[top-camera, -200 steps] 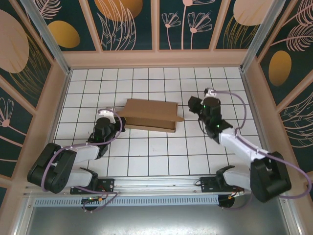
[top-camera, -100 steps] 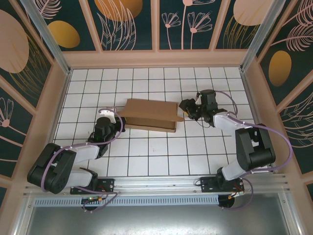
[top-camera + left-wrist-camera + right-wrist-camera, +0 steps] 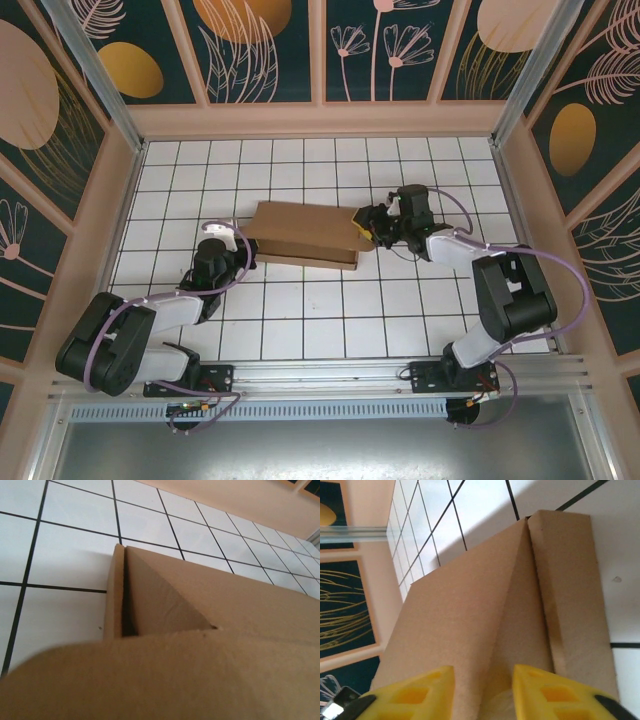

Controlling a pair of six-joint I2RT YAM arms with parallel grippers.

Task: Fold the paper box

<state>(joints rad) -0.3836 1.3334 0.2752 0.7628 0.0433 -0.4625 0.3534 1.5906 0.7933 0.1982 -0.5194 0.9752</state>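
Observation:
The paper box is a brown cardboard mailer lying partly folded in the middle of the tiled floor. My left gripper sits against its left end. In the left wrist view a cardboard flap covers the fingers, with the box's corner fold just beyond it. My right gripper is at the box's right end. The right wrist view has its yellow fingers standing apart, open, around the end flap of the box. Whether the pads touch the cardboard is unclear.
White tiles stretch between the box and the arm bases. Peach walls ring the floor on three sides. A metal rail runs along the near edge.
My right arm swung left and stretched low toward the box; its gripper now straddles the right end flap, which sticks out less. The left arm and the box stayed put.

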